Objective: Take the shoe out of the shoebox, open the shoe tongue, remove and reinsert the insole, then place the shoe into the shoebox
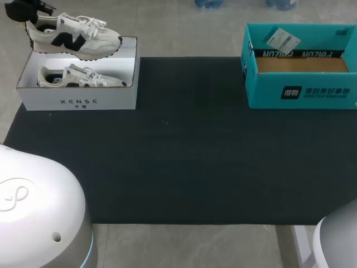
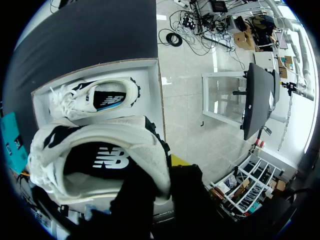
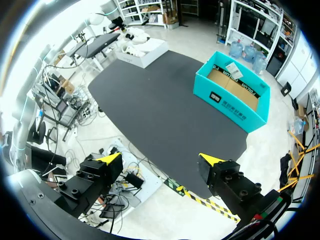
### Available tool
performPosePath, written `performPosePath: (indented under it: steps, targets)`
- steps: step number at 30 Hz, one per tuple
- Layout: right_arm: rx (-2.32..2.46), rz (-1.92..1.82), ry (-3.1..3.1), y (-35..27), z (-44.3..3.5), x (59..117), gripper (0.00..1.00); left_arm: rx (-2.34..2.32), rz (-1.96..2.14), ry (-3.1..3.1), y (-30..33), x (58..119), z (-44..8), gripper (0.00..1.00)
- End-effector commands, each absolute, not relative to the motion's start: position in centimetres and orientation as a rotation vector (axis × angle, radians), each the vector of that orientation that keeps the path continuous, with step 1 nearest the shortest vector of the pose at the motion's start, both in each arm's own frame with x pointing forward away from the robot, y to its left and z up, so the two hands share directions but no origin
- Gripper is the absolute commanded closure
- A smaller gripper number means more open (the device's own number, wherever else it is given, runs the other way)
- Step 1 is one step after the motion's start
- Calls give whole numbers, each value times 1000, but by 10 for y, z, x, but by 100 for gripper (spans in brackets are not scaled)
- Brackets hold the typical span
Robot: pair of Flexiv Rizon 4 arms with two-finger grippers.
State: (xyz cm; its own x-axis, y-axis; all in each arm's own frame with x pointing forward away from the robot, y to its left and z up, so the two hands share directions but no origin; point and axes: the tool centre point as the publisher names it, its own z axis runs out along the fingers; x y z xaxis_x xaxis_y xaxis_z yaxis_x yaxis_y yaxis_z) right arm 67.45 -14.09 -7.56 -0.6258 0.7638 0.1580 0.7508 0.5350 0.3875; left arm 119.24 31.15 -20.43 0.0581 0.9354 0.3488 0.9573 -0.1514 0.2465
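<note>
Left wrist view alone: shoe [image 2: 107,161] interior

Shoe [image 1: 72,38]: cream/white runner, black N logo on the side, black lining, white laces. Heel collar pinched in L gripper [image 2: 157,176], one finger inside the opening, the other outside behind the heel. Hangs sole down, approx level, toe pointing away from jaws. Insole in place, black w/ white logo, just ahead of jaws.

Shoebox [image 1: 78,104]: white, open-topped, flat on table, below and ahead of jaws. Held shoe is above it, not touching.

2nd shoe [image 1: 78,77]: same model, inside box, sole down, toe same dir as held one, insole w/ white logo showing, further ahead of jaws.
</note>
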Motion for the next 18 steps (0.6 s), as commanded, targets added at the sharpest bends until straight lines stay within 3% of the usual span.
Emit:
performPosePath:
  steps: [1, 18]
  targets:
    - [1347, 658, 2732, -141, -74, 678, 0, -2210, -612, -2011, 310, 1217, -213, 100]
    - [1347, 658, 2732, -141, -74, 678, 0, -2208, -552, -1974, 305, 1233, -254, 100]
